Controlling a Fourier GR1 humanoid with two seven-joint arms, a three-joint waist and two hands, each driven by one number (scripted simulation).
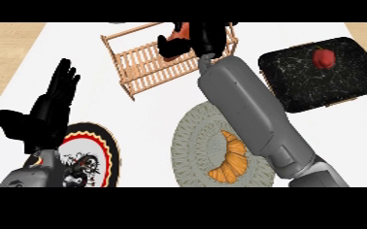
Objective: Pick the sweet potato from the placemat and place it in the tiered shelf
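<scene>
The right hand (192, 38), glossy black at the end of a smooth grey forearm, reaches over the tiered shelf (143, 68) with its fingers curled around the sweet potato (184, 29). Only a reddish-orange patch of the sweet potato shows between the fingers, above the shelf's upper part; whether it touches the slats cannot be told. The shelf is pale wood, built of thin rails and close-set slats, and sits tilted on the white counter (86, 43). Below it, under the forearm, lies a round grey placemat (193, 145) with a fine woven, ringed texture; a golden-brown crescent croissant (231, 157) lies on it. To the right sits a square black tray (294, 77) with white marble veining and rounded corners, holding a red apple (324, 57). At the left, the left hand (50, 102) rests open, fingers straight and pointing up, over a round plate (104, 150) with a red, yellow and black rim pattern.
</scene>
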